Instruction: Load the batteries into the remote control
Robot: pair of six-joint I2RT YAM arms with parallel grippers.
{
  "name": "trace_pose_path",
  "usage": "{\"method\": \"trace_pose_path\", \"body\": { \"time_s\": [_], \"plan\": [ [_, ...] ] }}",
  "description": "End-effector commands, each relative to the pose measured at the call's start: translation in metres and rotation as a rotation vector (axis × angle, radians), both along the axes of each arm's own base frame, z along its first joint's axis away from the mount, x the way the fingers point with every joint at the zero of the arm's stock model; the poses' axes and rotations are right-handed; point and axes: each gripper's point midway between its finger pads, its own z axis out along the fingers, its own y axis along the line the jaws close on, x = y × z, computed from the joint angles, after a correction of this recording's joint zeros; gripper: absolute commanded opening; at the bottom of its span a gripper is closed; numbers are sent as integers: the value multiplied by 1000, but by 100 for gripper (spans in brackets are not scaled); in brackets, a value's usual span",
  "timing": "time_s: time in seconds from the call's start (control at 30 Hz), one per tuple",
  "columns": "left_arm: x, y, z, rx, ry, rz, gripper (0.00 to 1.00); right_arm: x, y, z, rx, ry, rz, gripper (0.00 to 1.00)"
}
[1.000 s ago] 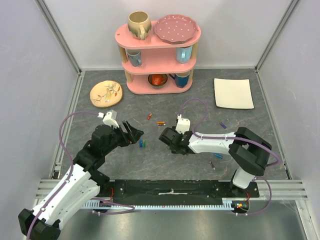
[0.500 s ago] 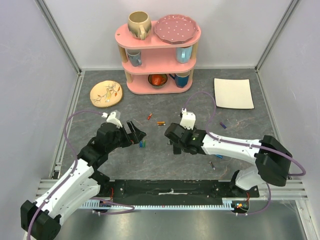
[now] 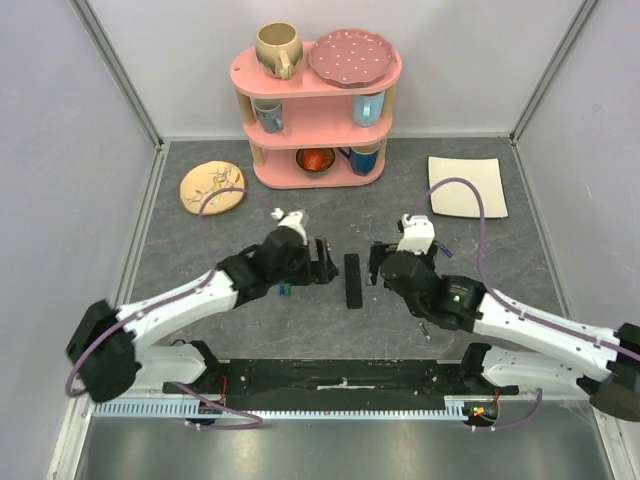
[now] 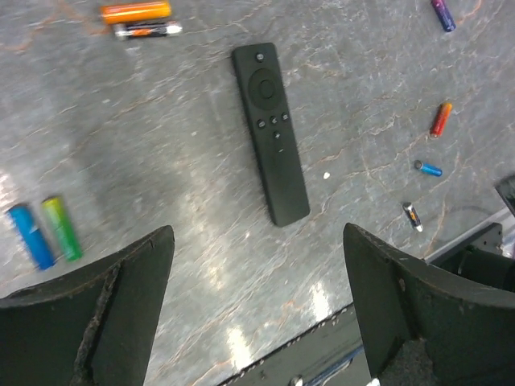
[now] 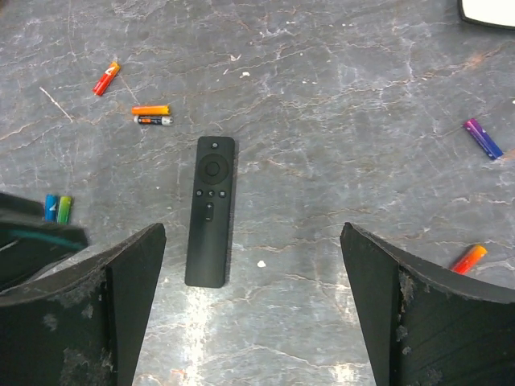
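Observation:
The remote control [image 3: 352, 280] is a slim black bar lying flat on the grey table, button face up, so its battery slot is hidden. It also shows in both wrist views [image 4: 270, 133] [image 5: 211, 211]. My left gripper [image 3: 322, 262] [image 4: 257, 233] hovers just left of it, open and empty. My right gripper [image 3: 376, 262] [image 5: 251, 229] hovers just right of it, also open and empty. Batteries lie scattered: an orange one [image 5: 150, 109] beside a dark one [image 5: 153, 121], a blue and green pair [image 4: 47, 233] [image 3: 284, 290], a red-orange one [image 5: 105, 79], a purple one [image 5: 483, 138].
A pink three-tier shelf [image 3: 318, 100] with cups and a plate stands at the back. A round patterned plate [image 3: 212, 187] lies back left, a white square plate [image 3: 465, 186] back right. More small batteries [image 4: 429, 168] [image 4: 411, 215] lie near the front rail [image 3: 340, 375].
The left arm has reached in towards the middle of the table; the right has drawn back to the right. The remote control, partly covered before, now lies between the two open grippers.

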Motion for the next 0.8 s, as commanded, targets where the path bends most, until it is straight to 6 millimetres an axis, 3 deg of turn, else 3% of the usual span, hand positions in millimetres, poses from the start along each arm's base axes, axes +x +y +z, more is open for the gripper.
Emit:
{"method": "trace_pose_path", "body": {
  "time_s": [0.0,0.07,0.1,0.13,0.2,0.4,0.77],
  "plan": [
    [28,-37,-11,61,9,75,90,-3,-24,0,-19,-59,-17,98],
    [35,-54,-10,64,16,72,88,-7,-22,3,3,-68,19,98],
    [35,-57,-30,113,55,70,87,-9,-23,1,8,-69,29,98],
    [41,-65,-25,109,48,75,86,-11,-22,0,8,-66,44,98],
    [45,-70,-44,166,77,78,85,-12,-21,-2,9,-63,61,98],
    [63,-89,-53,222,97,66,87,-18,-11,-8,47,-55,128,98],
    [68,-93,-94,330,155,78,85,-22,-13,-5,98,-72,131,98]
  ]
}}
